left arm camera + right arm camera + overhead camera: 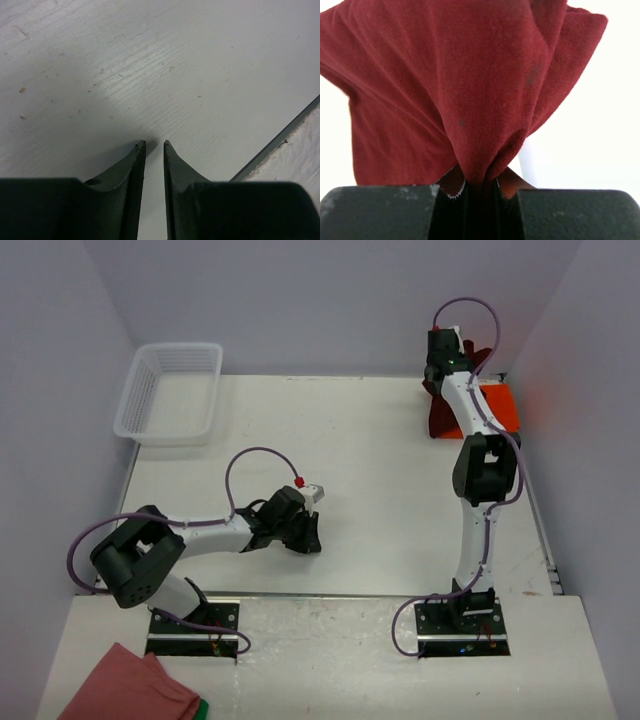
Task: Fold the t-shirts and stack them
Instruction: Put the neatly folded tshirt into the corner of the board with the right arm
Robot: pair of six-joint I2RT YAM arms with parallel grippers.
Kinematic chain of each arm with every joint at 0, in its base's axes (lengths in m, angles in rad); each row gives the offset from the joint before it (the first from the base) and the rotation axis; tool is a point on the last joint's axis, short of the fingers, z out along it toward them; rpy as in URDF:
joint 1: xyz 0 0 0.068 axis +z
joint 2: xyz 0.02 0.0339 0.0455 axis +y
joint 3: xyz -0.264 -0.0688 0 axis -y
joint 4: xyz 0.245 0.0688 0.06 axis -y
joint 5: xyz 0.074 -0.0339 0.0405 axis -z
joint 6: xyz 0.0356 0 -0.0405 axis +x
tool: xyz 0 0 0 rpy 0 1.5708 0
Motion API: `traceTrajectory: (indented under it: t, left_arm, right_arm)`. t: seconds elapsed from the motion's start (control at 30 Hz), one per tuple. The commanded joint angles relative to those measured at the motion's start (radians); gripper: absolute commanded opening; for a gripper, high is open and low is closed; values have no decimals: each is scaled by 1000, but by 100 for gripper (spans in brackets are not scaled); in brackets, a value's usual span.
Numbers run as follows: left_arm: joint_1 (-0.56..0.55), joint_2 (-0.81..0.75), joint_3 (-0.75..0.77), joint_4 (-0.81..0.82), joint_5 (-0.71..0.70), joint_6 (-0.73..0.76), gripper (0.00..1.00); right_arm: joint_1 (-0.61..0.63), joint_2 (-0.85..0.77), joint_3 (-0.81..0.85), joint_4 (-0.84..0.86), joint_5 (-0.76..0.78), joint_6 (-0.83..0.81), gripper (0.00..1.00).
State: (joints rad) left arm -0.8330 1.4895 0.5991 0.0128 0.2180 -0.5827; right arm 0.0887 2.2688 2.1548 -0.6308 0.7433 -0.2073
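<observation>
Nearest, the left claw (154,144) hovers just above the bare desk (380,490), its jaws a narrow gap apart with nothing between them. It is well apart from the shirts, so it looks unable to help for now. At the far right corner the right claw (480,186) is clamped on a bunched pinch of the dark maroon t-shirt (445,85), which hangs in folds, close by the bright orange-red t-shirt (498,405) lying on the desk. Held at one point, the cloth may well twist, slip free, or drag the orange one askew. The desk is a white, scuffed board, with a white plastic basket (135,410) at its far left; plain pale walls close it in.
</observation>
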Motion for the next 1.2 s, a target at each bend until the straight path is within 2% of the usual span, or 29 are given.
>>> traceTrajectory:
  t: [0.0, 0.13, 0.23, 0.27, 0.3, 0.33, 0.5, 0.63, 0.7, 0.87, 0.9, 0.93, 0.97, 1.0, 1.03, 1.07, 1.1, 1.13, 1.17]
  left_arm:
    - [-5, 17, 10, 23, 15, 12, 22]
    - [-3, 25, -2, 26, 21, 11, 22]
    - [-3, 35, -15, 36, 29, -5, 22]
    - [-5, 40, -19, 42, 35, -8, 22]
    - [-5, 46, -19, 50, 40, -11, 22]
    - [-6, 58, -16, 50, 44, -11, 22]
    - [-9, 80, -9, 49, 40, -12, 22]
    - [-24, 81, -10, 50, 34, -26, 22]
    - [-38, 72, -10, 50, 24, -40, 22]
    - [-80, 28, -13, 47, -23, -71, 22]
    - [-96, 12, -15, 44, -55, -84, 22]
    - [-106, 5, -16, 41, -78, -92, 22]
    - [-115, -1, -15, 32, -97, -95, 22]
    - [-133, -8, -10, 23, -121, -103, 22]
    - [-140, -15, -4, 12, -170, -108, 22]
    - [-150, -18, -1, 0, -187, -111, 22]
    - [-155, -21, 4, -7, -206, -112, 22]
    - [-163, -31, 13, -11, -260, -115, 22]
    - [-179, -38, 19, -48, -285, -117, 22]
  right_arm:
    - [-33, 81, 97, 48, 41, -40, 0]
    - [-69, 225, 221, 49, 50, -93, 0]
    - [-87, 343, 327, 92, 152, -152, 4]
    - [-121, 359, 370, 97, 171, -152, 15]
    - [-139, 365, 378, 83, 156, -108, 41]
    - [-147, 350, 364, 91, 131, -98, 98]
    - [-138, 284, 361, 106, 108, -47, 99]
    - [-72, 105, 258, 200, 107, -73, 99]
    - [-32, 71, 244, 212, 113, -96, 99]
    - [14, 37, 266, 70, 108, -60, 99]
    - [23, 28, 263, 22, 100, 15, 97]
    - [28, 14, 260, -94, 85, 72, 94]
    - [31, -11, 220, -145, 52, 129, 89]
    - [34, -88, 179, -179, -46, 254, 77]
    - [36, -142, 43, -199, -108, 308, 76]
    - [39, -208, -64, -167, -187, 363, 78]
    - [39, -362, -175, -111, -343, 376, 88]
    - [42, -438, -382, 16, -416, 387, 98]
    - [43, -509, -480, 78, -483, 407, 99]
